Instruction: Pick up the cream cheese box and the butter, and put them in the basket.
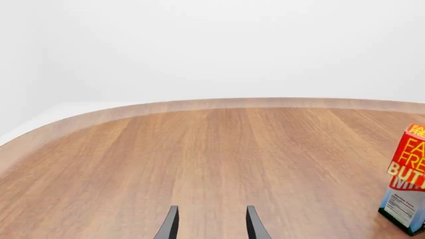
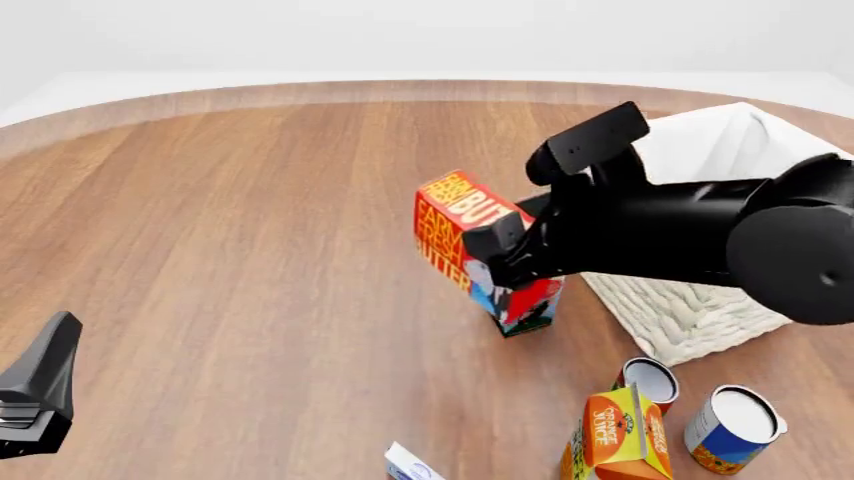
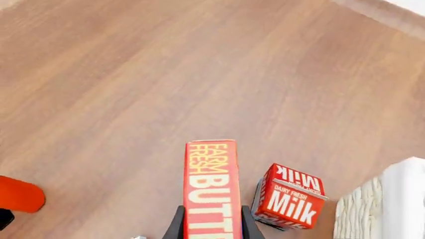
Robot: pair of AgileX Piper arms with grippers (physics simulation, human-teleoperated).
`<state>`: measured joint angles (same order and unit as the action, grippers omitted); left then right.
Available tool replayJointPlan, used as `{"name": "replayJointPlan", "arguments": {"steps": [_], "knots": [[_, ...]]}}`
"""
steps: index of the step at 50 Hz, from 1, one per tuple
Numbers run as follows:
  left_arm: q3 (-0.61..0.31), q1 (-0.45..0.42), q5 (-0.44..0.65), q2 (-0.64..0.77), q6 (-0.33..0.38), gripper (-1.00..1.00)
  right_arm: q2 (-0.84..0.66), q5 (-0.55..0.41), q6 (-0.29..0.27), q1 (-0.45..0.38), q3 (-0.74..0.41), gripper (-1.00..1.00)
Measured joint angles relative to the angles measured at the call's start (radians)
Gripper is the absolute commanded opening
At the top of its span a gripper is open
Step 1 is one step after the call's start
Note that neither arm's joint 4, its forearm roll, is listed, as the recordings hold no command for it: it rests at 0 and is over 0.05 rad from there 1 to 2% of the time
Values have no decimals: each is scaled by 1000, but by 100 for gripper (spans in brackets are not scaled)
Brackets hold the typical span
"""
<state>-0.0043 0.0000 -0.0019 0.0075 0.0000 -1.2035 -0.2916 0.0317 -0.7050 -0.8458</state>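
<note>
While the butter is standing tilted just left of the basket, its long axis is running straight out from the right claw, whose fingers are pinching its narrow sides. The basket is lying directly to that claw's right, so the carry looks short. Far off, the left claw is hanging half-spread and holding nothing over the bare desk.
</note>
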Motion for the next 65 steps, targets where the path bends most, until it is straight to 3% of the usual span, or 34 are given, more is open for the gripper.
{"name": "replayJointPlan", "arguments": {"steps": [18, 35, 52, 65], "knots": [[0, 0, 0, 0, 0, 100, 131, -114, -51, 96, -95, -100], [0, 0, 0, 0, 0, 100, 241, -181, -51, 236, -146, -100], [0, 0, 0, 0, 0, 100, 301, -195, 77, 365, -171, -100], [0, 0, 0, 0, 0, 100, 329, -177, 216, 436, -156, -100]]}}
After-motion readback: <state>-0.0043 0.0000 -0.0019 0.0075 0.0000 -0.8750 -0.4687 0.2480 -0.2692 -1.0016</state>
